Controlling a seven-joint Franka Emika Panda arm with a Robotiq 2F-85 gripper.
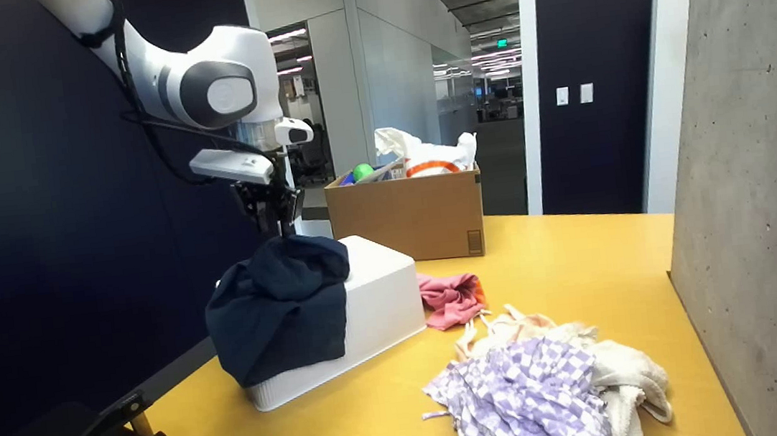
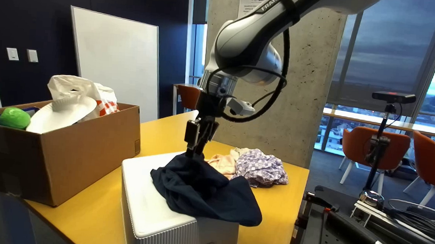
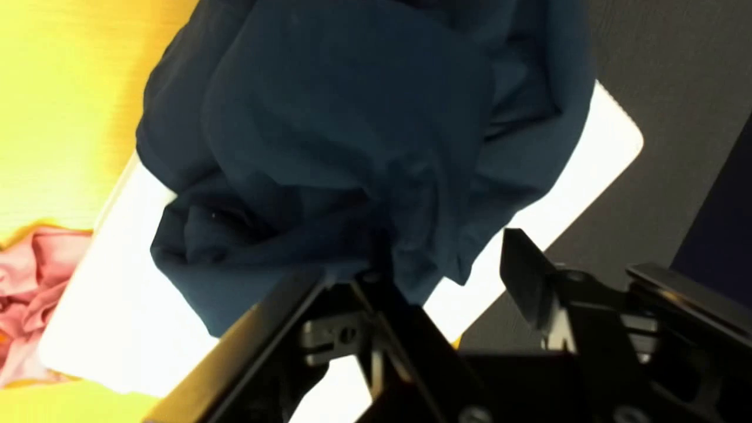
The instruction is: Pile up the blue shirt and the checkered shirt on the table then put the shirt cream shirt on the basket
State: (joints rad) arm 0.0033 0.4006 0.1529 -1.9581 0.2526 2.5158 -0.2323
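Note:
The blue shirt [image 1: 282,308] lies bunched over the top of the white basket [image 2: 152,204], and part of it hangs down one side. That basket seems to stand upside down on the yellow table [image 1: 381,421], its flat face up. Just above the cloth is my gripper [image 3: 446,249], its fingers [image 3: 523,264] spread apart in the wrist view with no fabric clamped between them. In both exterior views the fingertips reach the shirt's top folds. The checkered shirt [image 1: 530,398] is crumpled on the table, partly covering the cream shirt [image 1: 628,370].
A brown cardboard box [image 1: 407,220] filled with items stands behind the basket. Beside the basket lies a pink-red cloth [image 1: 451,298]. Peach fabric [image 2: 222,164] shows by the checkered shirt. A concrete wall [image 1: 759,172] bounds the table, and a black equipment platform [image 2: 346,235] stands near its edge.

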